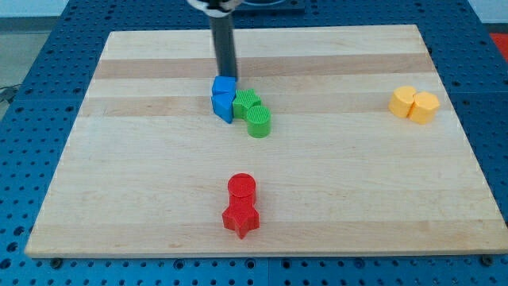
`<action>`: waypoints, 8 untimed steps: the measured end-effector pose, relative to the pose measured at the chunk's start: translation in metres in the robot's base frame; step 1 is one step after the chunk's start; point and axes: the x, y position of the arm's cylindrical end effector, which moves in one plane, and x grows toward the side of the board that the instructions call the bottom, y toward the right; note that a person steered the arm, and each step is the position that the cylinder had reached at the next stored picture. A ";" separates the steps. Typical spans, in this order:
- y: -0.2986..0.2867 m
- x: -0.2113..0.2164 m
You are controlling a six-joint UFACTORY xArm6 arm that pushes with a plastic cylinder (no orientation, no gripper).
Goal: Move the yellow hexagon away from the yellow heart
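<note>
Two yellow blocks touch each other at the view's right. The left one looks like the yellow heart (403, 101) and the right one like the yellow hexagon (425, 107); their shapes are hard to make out. My tip (228, 74) is far from them, at the upper middle of the board. It stands right at the top side of a blue block (225, 86).
A second blue block (223, 106) touches the first from below. A green block (247, 102) and a green cylinder (259, 121) sit against the blue ones on their right. A red cylinder (241, 187) and a red star (241, 218) lie at the bottom middle. The wooden board (119, 175) is ringed by a blue perforated table.
</note>
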 end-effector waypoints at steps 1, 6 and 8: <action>0.005 -0.005; 0.172 -0.042; 0.223 -0.012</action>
